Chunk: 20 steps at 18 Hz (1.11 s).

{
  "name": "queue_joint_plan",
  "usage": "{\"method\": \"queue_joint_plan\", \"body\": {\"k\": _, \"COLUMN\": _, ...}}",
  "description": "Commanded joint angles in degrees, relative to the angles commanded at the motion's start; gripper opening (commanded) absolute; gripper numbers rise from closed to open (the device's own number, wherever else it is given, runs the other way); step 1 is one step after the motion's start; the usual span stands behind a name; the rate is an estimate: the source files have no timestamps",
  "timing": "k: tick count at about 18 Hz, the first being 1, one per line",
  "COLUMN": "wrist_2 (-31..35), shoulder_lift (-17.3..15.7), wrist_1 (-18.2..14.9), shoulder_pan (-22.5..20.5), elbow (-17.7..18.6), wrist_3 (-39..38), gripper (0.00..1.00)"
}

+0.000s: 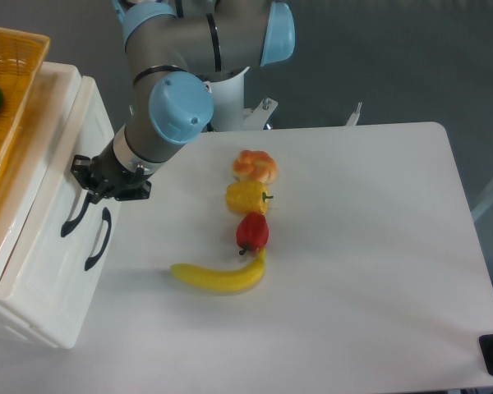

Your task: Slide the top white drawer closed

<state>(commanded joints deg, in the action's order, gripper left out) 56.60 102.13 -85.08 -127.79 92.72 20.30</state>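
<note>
With the pincer (93,185) pressed at the top white drawer (53,176), grip state unclear, overpushing risked shoving the whole cabinet (33,312).

Your grey tubular UR5e arm (193,37) wore rounded light-blue plastic caps (181,109) on its joints, with thin black rings between the segments. Below the nearest blue cap, a white and dark wrist collar led into the small black two-finger gripper (107,185), its fingers up against the white drawer.
</note>
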Motion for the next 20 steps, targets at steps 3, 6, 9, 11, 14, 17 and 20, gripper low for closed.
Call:
{"method": "queue_joint_plan", "body": {"k": 3, "wrist_2": 0.5, "shoulder_lift": 0.1, "wrist_1": 0.1, "shoulder_pan": -0.4, "elbow": -0.3, "wrist_3": 0.6, "gripper": 0.17}}
{"method": "queue_joint_plan", "body": {"k": 6, "wrist_2": 5.0, "shoulder_lift": 0.1, "wrist_1": 0.1, "shoulder_pan": -3.6, "elbow": -1.3, "wrist_3": 1.7, "gripper": 1.0}}
{"method": "queue_joint_plan", "body": {"k": 9, "wrist_2": 8.5, "shoulder_lift": 0.5, "wrist_1": 1.0, "shoulder_pan": -7.5, "elbow": -2.8, "wrist_3": 1.7, "gripper": 1.0}}
{"method": "queue_joint_plan", "body": {"k": 11, "wrist_2": 9.7, "shoulder_lift": 1.1, "wrist_1": 2.4, "shoulder_pan": -11.0, "elbow": -4.0, "wrist_3": 1.8, "gripper": 1.0}}
{"method": "queue_joint_plan", "body": {"k": 14, "wrist_2": 11.2, "shoulder_lift": 1.1, "wrist_1": 6.3, "shoulder_pan": -15.7, "elbow": -4.7, "wrist_3": 1.9, "gripper": 1.0}}
{"method": "queue_joint_plan", "body": {"k": 17, "wrist_2": 11.4, "shoulder_lift": 2.0, "wrist_1": 12.4, "shoulder_pan": -19.9, "elbow": -4.7, "wrist_3": 2.0, "gripper": 1.0}}
{"method": "queue_joint_plan", "body": {"k": 20, "wrist_2": 13.0, "shoulder_lift": 3.3, "wrist_1": 14.0, "shoulder_pan": -23.6, "elbow": -4.7, "wrist_3": 3.2, "gripper": 1.0}}
